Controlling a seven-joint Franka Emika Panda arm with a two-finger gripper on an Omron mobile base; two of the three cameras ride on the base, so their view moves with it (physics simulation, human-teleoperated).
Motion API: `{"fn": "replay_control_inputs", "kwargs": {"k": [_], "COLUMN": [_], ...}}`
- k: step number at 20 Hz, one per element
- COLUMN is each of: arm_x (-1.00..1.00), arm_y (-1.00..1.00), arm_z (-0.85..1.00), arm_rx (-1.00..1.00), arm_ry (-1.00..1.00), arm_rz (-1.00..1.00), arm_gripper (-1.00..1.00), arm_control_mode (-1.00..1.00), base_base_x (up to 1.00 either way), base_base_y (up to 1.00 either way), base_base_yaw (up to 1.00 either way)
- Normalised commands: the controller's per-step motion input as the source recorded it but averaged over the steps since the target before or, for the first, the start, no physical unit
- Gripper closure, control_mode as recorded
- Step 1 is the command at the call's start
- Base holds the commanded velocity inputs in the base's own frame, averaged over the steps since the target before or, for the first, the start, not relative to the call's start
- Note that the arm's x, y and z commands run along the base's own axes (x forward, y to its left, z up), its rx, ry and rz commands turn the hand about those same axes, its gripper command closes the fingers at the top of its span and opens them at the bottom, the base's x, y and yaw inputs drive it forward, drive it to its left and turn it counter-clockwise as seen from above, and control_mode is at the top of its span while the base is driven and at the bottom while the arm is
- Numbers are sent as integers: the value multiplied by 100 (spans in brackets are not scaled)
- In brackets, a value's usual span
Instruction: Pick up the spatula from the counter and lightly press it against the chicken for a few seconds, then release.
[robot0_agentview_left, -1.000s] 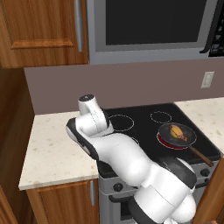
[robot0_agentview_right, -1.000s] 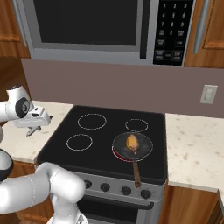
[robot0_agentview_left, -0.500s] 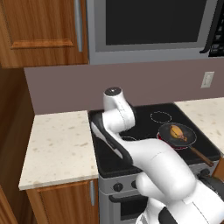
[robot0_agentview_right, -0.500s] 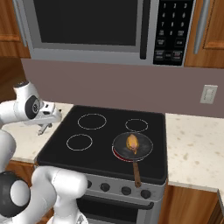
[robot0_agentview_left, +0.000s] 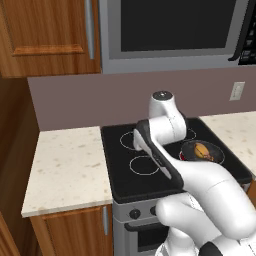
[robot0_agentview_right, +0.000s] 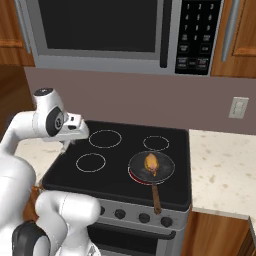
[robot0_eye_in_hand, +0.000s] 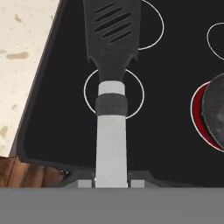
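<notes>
— What do we see on the far left?
— We see a pale, speckled stone desk (robot0_agentview_left: 70, 165). A brown wooden cupboard (robot0_agentview_left: 45, 35) hangs above it.

— And next to the desk?
— A flat black glass stove top (robot0_agentview_left: 125, 180) with white rings on it. It sits right against the desk's edge.

— Where is our tool?
— Our tool (robot0_eye_in_hand: 111, 182) is up in the air over the left side of the stove. Its two fingers squeeze tight on the grey handle of a black slotted spatula (robot0_eye_in_hand: 113, 48). So the spatula is off the desk and in our grip. In the hand view its flat end points away from us, over the front left ring and toward the back left ring.

— Where is the food?
— Further right, a golden-brown piece of chicken (robot0_agentview_right: 151, 161) lies in the middle of a round dark frying pan (robot0_agentview_right: 165, 172). The pan sits on the front right ring, which glows red (robot0_eye_in_hand: 197, 114). Its brown wooden handle (robot0_agentview_right: 156, 196) sticks out over the front of the stove. The spatula and the chicken are well apart.

— And on the far right?
— More pale desk (robot0_agentview_right: 220, 170), and a white wall plug plate (robot0_agentview_right: 238, 107) above it.
</notes>
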Motion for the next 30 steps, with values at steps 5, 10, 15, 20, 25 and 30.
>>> {"fn": "replay_control_inputs", "kwargs": {"k": [5, 10, 15, 20, 25, 30], "arm_x": [-16, -5, 0, 0, 0, 0], "arm_y": [-71, -52, -22, -31, -55, -46], "arm_z": [37, 14, 0, 1, 5, 6], "arm_rx": [0, 1, 0, 1, 0, 0], "arm_ry": [1, 2, 3, 6, 11, 12], "arm_rz": [0, 0, 0, 0, 0, 0], "arm_gripper": [100, 100, 100, 100, 100, 100], "arm_control_mode": [-100, -100, -100, -100, -100, -100], "base_base_x": [0, 0, 0, 0, 0, 0], "base_base_y": [0, 0, 0, 0, 0, 0], "base_base_yaw": [0, 0, 0, 0, 0, 0]}}
